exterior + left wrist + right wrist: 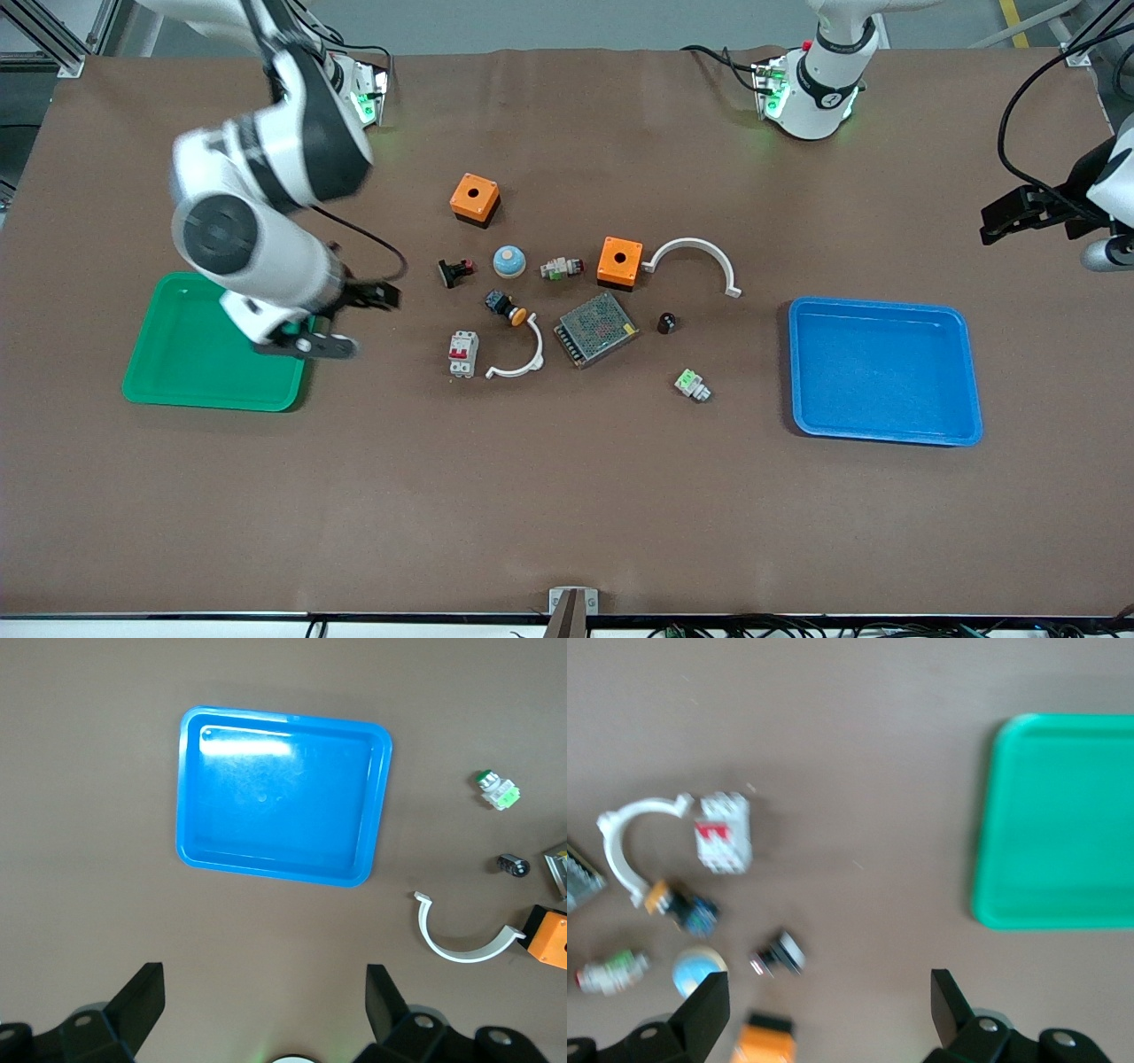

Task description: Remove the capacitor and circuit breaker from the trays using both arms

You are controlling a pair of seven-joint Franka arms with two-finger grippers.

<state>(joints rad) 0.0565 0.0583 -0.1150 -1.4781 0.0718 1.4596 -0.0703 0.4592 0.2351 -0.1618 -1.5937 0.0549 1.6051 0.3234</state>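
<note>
The capacitor (666, 322), a tiny black cylinder, stands on the table between the mesh box and the blue tray (886, 434); it also shows in the left wrist view (513, 865). The breaker (462, 353), a white block with red levers, lies nearer the green tray (177, 390) and shows in the right wrist view (724, 832). My right gripper (350, 321) is open and empty over the table at the green tray's edge (828, 1005). My left gripper (1005, 220) (264, 1001) is open and empty, high over the table's end past the blue tray.
Two orange boxes (474, 198) (619, 261), two white curved clips (700, 257) (523, 354), a metal mesh box (596, 329), a blue dome (509, 260), a white-and-green connector (692, 385), an orange-capped push-button (505, 307) and a black-and-red switch (456, 272) lie mid-table.
</note>
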